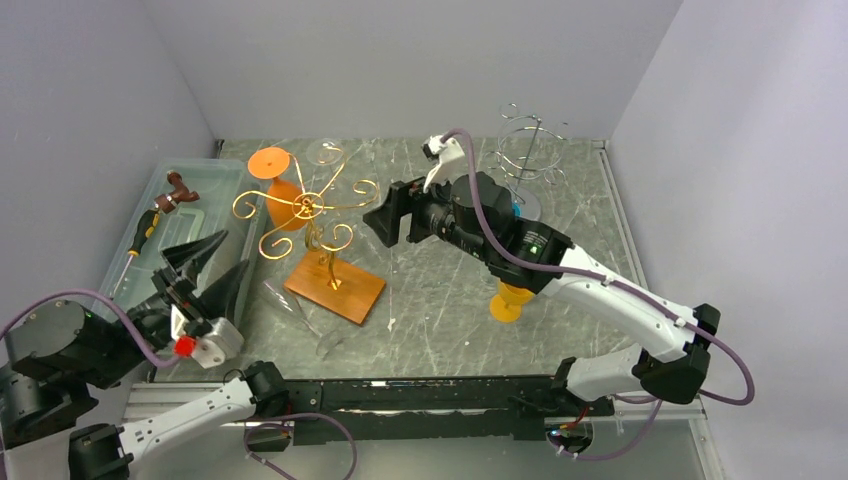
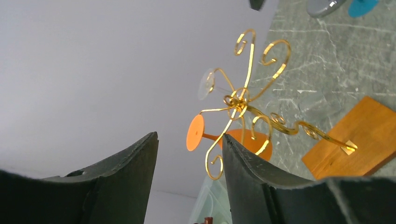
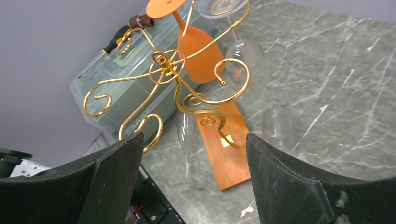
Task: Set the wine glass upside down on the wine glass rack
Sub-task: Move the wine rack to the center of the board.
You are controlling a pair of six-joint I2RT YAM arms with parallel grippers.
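The gold wire wine glass rack (image 1: 312, 207) stands on a wooden base (image 1: 335, 286) left of centre. An orange wine glass (image 1: 284, 192) and a clear one (image 1: 325, 153) hang on it upside down. A clear flute (image 3: 187, 133) lies on its side on the table beside the base, seen also as the flute (image 1: 300, 318) from above. A second clear glass (image 3: 278, 123) stands further right. My right gripper (image 1: 385, 215) hovers open just right of the rack, with nothing between its fingers (image 3: 116, 172). Near the bin, my left gripper (image 1: 232, 252) is open and empty, pointing at the rack (image 2: 243, 100).
A clear plastic bin (image 1: 195, 205) with a screwdriver (image 1: 145, 232) sits at the left. A silver wire rack (image 1: 530, 150) stands at the back right. Another orange glass (image 1: 508, 300) stands on the table under my right arm. Grey walls enclose three sides.
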